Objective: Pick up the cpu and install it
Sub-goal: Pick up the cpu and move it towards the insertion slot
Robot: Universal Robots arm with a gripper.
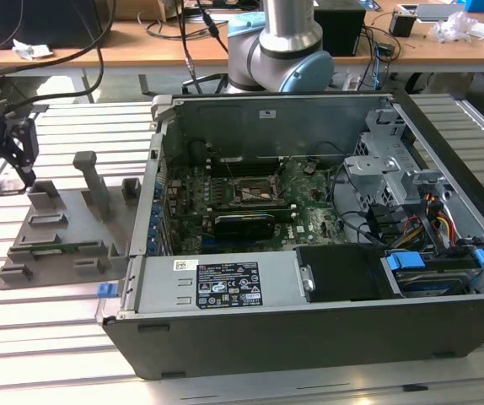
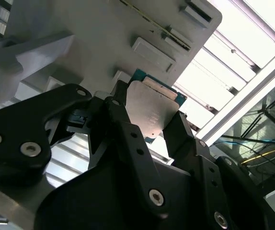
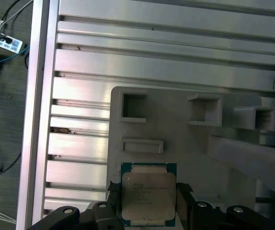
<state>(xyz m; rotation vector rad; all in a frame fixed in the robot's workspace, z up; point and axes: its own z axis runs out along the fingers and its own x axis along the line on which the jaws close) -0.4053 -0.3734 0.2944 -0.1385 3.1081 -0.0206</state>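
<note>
We see the cpu (image 3: 148, 194) taken between the jaws of the gripper (image 2: 149, 112), with one black finger (image 3: 183, 194) against each of two opposite edges. We judge the jaws closed on it. The grip is on the rim, and the metal top faces the first wrist camera, probably so that neither flat face is pressed.

The cpu sits over one edge of the grey fixture plate (image 3: 185, 143). It does not rest on the plate but hangs well clear of it.

In the exterior view the gripper (image 1: 10, 173) is over the end of the plate farthest from the computer case (image 1: 309, 321). The case lies just beside the plate on the slatted tabletop (image 1: 48, 337), open on top so its socket (image 1: 255, 190) can be reached from above. The socket is well apart from the plate and looks unfilled to us, so installing is not yet done.

We count one cpu, one gripper with two fingers, one plate, one case and one socket. On the plate, the first wrist view gives us three hollow square pockets (image 3: 133, 106) and one low rectangular block (image 3: 142, 145). The exterior view adds one upright post (image 1: 94, 181).
</note>
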